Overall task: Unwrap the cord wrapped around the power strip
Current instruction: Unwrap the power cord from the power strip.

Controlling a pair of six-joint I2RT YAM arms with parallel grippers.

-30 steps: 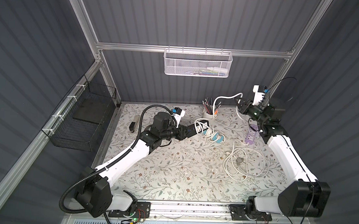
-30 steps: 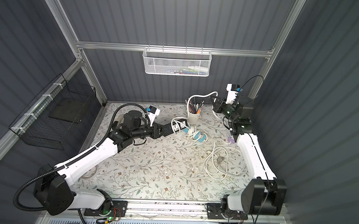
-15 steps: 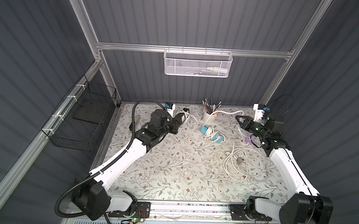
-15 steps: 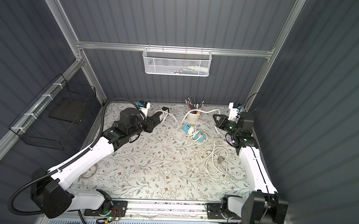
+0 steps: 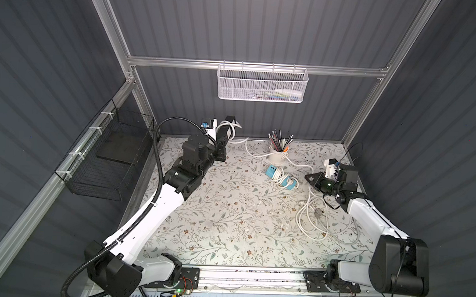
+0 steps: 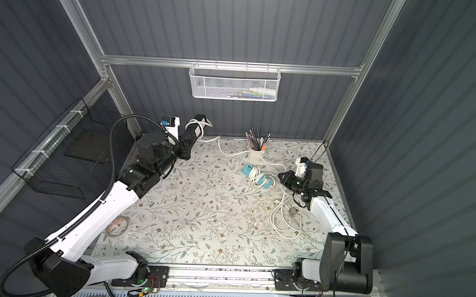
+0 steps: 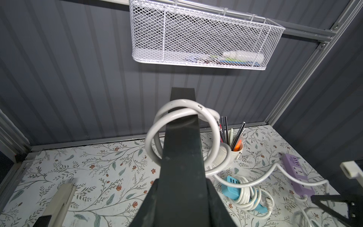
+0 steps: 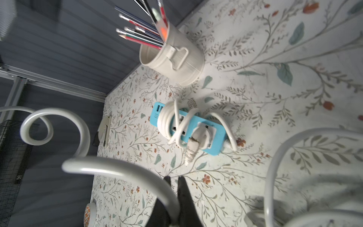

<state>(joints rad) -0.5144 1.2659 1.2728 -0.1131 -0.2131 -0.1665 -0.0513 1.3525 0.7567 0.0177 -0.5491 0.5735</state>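
Left gripper [image 7: 182, 94] holds a black power strip, cord [image 7: 155, 129] coils looped over it. Right gripper [image 8: 174, 179] pinches the cord. I use low tension, slide the coils off the tip, avoid snagging the pencil cup [image 5: 277, 156].

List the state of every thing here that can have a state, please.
left hand: raised, partly open around a black power strip, white cord looped around it.
right hand: shut on white cord.
white cord: strung between both hands, rest loose on table.
blue power strip: lying flat, own cord wrapped around it.
purple power strip: lying flat.
pencil cup: upright, filled with pencils.
mesh basket: hanging, few items inside.
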